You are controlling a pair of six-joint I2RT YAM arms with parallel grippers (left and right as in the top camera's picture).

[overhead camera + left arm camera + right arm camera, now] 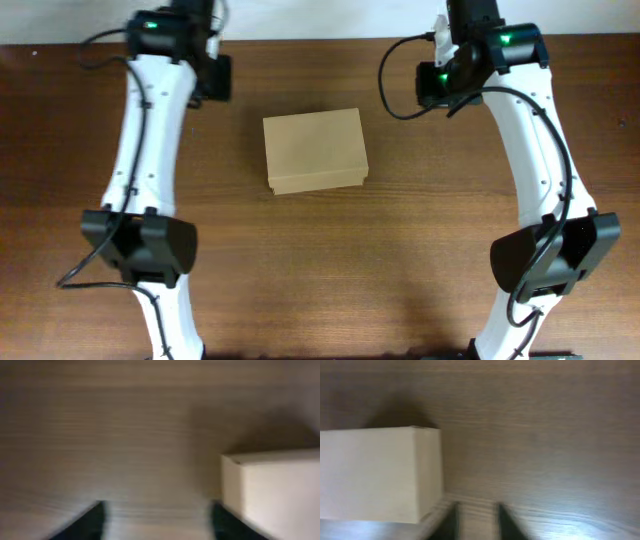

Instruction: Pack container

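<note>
Container [315,150] isn't in either grip yet. Left gripper [157,507]: jaws wide apart, nothing btwn them but bare table [125,435]. Right gripper [476,507]: jaws parted only narrowly, also empty. In left wrist view it sits lower right of frame, corner just beside one finger [220,520], outside the gap. In right wrist view it fills the left of frame, corner again just beside a finger [451,520], not btwn. Overhead: it lies flat at frame centre, lid looks shut, grippers toward upper left & upper right, each apart from it. We judge it light, stiff-ish cardboard, walls prob. denting under a hard squeeze, smooth enough to slide on wood. Best hold: the lid's free edge, though we can't tell which side hinges.
</note>
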